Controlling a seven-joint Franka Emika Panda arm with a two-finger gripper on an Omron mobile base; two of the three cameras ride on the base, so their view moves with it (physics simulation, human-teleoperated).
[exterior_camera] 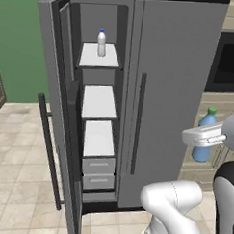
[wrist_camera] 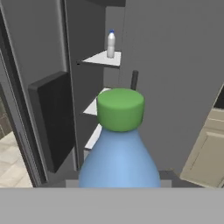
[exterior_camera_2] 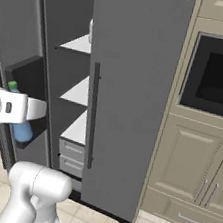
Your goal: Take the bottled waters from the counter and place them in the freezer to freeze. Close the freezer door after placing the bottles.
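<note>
Gripper (exterior_camera: 201,137) is holding the blue-tinted bottle (exterior_camera: 205,137) upright, green cap up, in front of the open freezer (exterior_camera: 97,113); the whitish bottle (exterior_camera: 101,43) is standing on its top shelf.

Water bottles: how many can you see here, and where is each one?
2. The blue-capped bottle stands on the top shelf of the open freezer. The green-capped bottle is held at the gripper, outside the freezer. Others could be hidden.
</note>
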